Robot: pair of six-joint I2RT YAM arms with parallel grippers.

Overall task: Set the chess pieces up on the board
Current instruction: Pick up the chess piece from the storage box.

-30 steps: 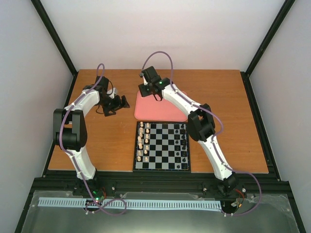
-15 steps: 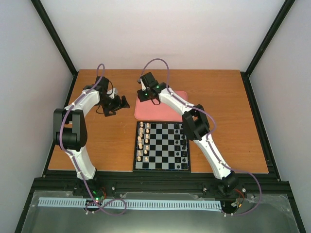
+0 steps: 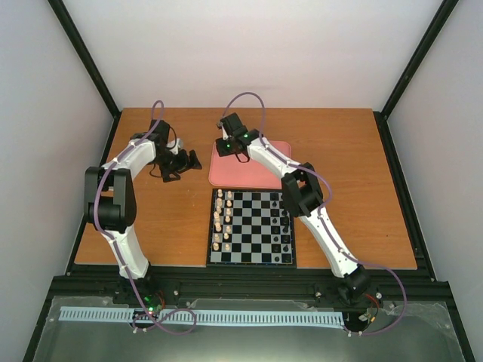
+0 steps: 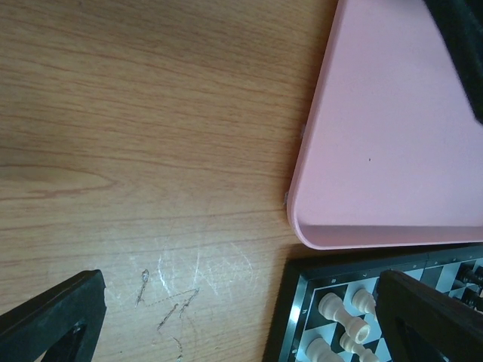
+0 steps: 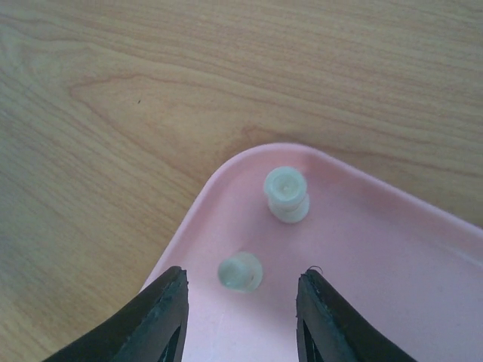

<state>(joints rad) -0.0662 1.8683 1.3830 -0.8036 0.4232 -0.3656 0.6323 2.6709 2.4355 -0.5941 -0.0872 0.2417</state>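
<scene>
Your left arm (image 3: 128,253) and right arm (image 3: 332,237): white link shells, black joint housings. Purple cable (image 3: 245,95) loops off each, trails to base. Green light (image 3: 226,145) on your right wrist. Right gripper (image 5: 241,273) fingers (image 5: 162,317): matte black, tapered.

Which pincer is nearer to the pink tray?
Right. The right pincer hangs over a corner of the tray, above a pale chess piece; the left pincer is over the table, beside it.

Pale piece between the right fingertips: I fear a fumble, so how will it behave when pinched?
The piece looks tiny with a rounded top, so it may tip or slip from an off-centre pinch. It stands on the smooth tray, so a nudge would probably slide it. Solid-looking, so likely stiff and light.
</scene>
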